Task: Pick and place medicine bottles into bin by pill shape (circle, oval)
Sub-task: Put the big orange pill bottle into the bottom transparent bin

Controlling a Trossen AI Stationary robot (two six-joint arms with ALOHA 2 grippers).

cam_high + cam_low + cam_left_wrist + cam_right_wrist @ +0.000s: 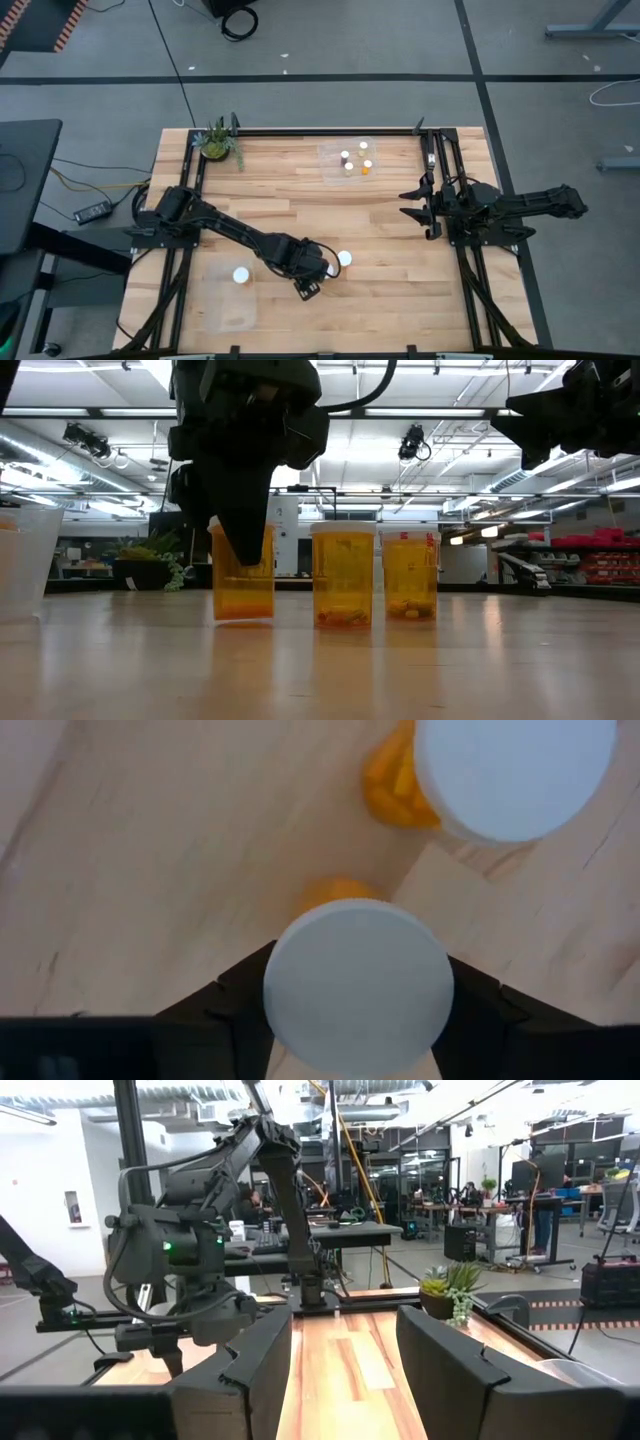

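Note:
My left gripper (318, 274) points down at the table's near middle, its fingers on either side of a white-capped orange medicine bottle (358, 985) that stands upright on the wood (243, 585). A second bottle (515, 775) stands close beside it, its white cap (344, 259) showing from above. The low view shows two more orange bottles (343, 575) (410, 572) standing in a row with the held one. My right gripper (410, 205) waits open at the table's right side, level, with nothing between its fingers (345, 1370). My left gripper has the bottle between its two fingers (235, 995), coming from above and pointing down. The fingers reach below the cap onto the upper orange body (243, 565). The white cap hides the exact place of contact. The bottle stands upright with its base on the table.
A clear bin (228, 300) at the near left holds one white-capped bottle (240, 274). Another clear bin (330, 152) at the far middle holds several small bottles (355, 160). A green potted plant (218, 140) stands at the far left corner.

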